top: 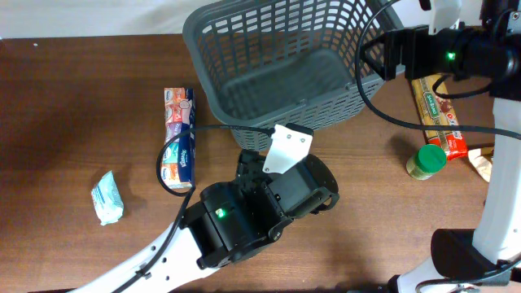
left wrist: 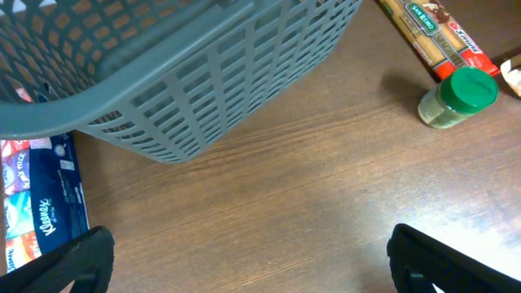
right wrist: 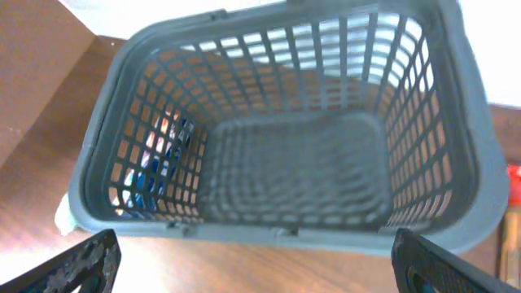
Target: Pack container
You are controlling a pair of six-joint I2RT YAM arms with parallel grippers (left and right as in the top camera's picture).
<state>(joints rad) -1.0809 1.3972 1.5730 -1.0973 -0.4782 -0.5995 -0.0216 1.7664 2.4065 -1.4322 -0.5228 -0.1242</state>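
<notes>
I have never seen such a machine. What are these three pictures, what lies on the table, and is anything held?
These are two robot arms at a wooden table. One picture looks down from above; the other two come from cameras on each wrist.

On the table stand a grey basket, empty inside, a tissue multipack, a small crumpled packet, a green-lidded jar and a long box.

The left gripper and the right gripper are both open and hold nothing.

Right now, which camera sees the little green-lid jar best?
The left wrist view: the green-lidded jar shows close and unblocked beside the long snack package. Overhead shows it small, right of the basket. The right wrist view misses it.
</notes>
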